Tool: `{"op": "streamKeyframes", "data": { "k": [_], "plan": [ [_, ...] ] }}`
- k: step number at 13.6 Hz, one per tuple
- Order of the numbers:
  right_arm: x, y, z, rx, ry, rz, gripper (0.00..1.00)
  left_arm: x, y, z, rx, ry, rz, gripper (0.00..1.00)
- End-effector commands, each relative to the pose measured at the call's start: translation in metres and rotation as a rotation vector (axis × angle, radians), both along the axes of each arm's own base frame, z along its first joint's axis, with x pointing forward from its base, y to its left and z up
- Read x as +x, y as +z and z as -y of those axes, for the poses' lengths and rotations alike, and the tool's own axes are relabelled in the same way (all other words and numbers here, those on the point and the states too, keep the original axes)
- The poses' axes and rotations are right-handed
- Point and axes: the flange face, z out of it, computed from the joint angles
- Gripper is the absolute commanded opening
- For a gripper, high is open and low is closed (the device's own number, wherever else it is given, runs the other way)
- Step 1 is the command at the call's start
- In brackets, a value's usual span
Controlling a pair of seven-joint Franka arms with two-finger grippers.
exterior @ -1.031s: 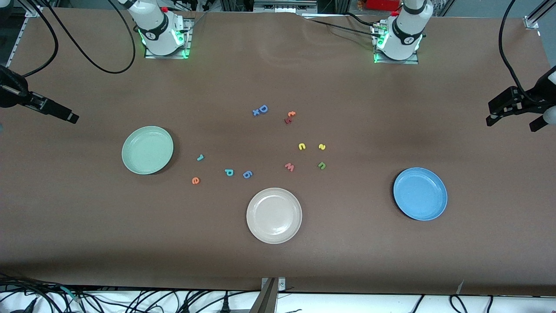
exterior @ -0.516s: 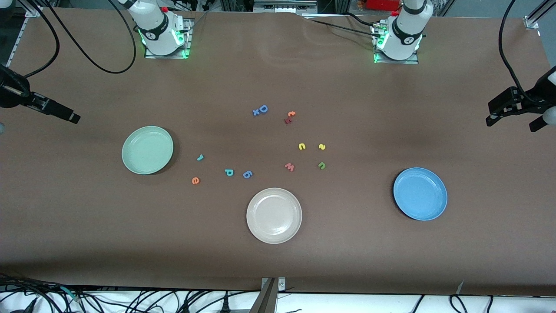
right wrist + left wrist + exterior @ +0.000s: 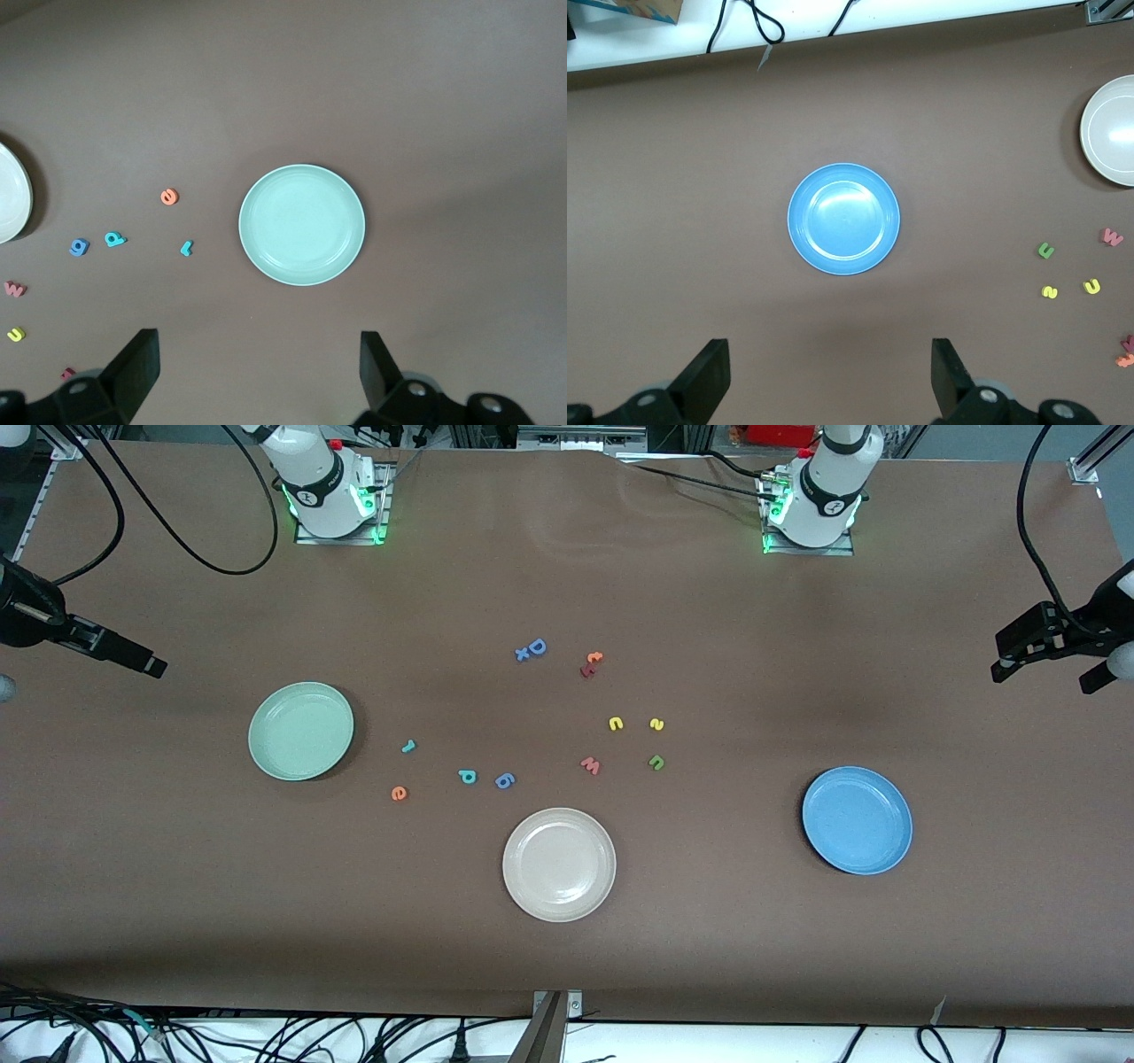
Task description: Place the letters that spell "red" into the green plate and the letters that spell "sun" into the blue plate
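Front view: nothing sorted yet, all letters loose on the table mid-scene. Green plate (image 3: 301, 731) toward the right arm's end, blue plate (image 3: 857, 820) toward the left arm's end, both bare. Orange e (image 3: 399, 793), teal r (image 3: 408, 746) and teal d (image 3: 467, 777) lie near the green plate, e nearest the camera. Yellow u (image 3: 616, 724), yellow s (image 3: 656, 724) and green n (image 3: 656, 762) sit together mid-table, well apart from the blue plate. Distractors: beige plate (image 3: 559, 864), blue g (image 3: 504, 780), pink w (image 3: 591, 765), blue D (image 3: 535, 646). Right gripper (image 3: 133, 657) hangs at the right arm's edge of the table, left gripper (image 3: 1050, 655) at the left arm's edge, both waiting.

Left wrist view: left gripper (image 3: 829, 381) spread wide, holds nothing, hangs above the blue plate (image 3: 843, 218); s, u, n visible off to the side.

Right wrist view: right gripper (image 3: 259, 374) wide open, empty, above the green plate (image 3: 301, 224); e, r, d beside it.

Step, as I judge it: first pick not begun. Next move likely needs a descent onto one tiny letter, precise pinch, r closest to the green plate
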Motion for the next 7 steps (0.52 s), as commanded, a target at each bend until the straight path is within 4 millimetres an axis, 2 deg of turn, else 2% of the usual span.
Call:
{"op": "streamKeyframes", "data": {
  "k": [1,7],
  "plan": [
    [-0.0031,0.0009,-0.0019,-0.02,0.005,0.009,1.0,0.0019,0.0055,-0.0017,0.006,-0.01,0.0,1.0],
    [-0.0037,0.0016,-0.0011,-0.02,0.004,0.009,1.0,0.0038,0.0019,-0.0016,0.006,-0.01,-0.006,1.0]
  ]
}}
